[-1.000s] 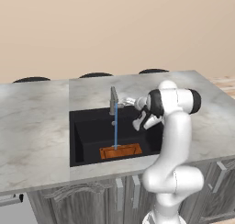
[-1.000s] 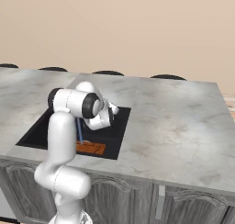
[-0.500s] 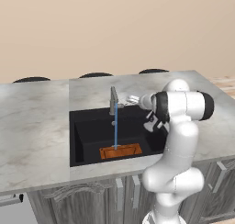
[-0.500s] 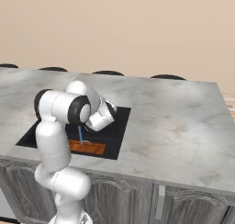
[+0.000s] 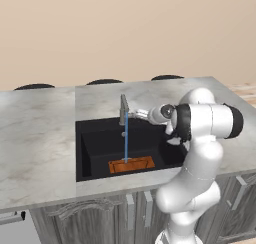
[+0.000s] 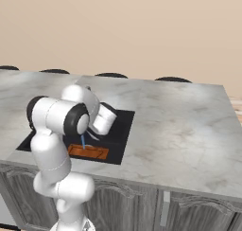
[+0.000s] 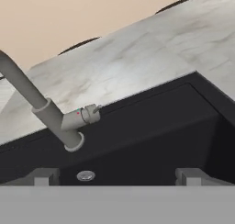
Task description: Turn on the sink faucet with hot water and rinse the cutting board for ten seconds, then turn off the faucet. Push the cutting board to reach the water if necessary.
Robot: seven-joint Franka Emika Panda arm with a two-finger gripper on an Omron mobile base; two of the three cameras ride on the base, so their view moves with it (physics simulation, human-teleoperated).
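my gripper [image 7: 114, 176] wide open, holding nothing, near faucet [image 5: 123, 109] lever | water [image 5: 126, 138] hitting cutting board [image 5: 132, 164] | risk: fingers slip off lever, tap left running

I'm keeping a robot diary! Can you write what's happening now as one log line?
faucet: on | water: hitting cutting board in sink | hand: open, near faucet lever

Faucet [image 5: 122, 109] on, blue water [image 5: 126, 138] hitting orange cutting board [image 5: 132, 165] in black sink [image 5: 95, 143].
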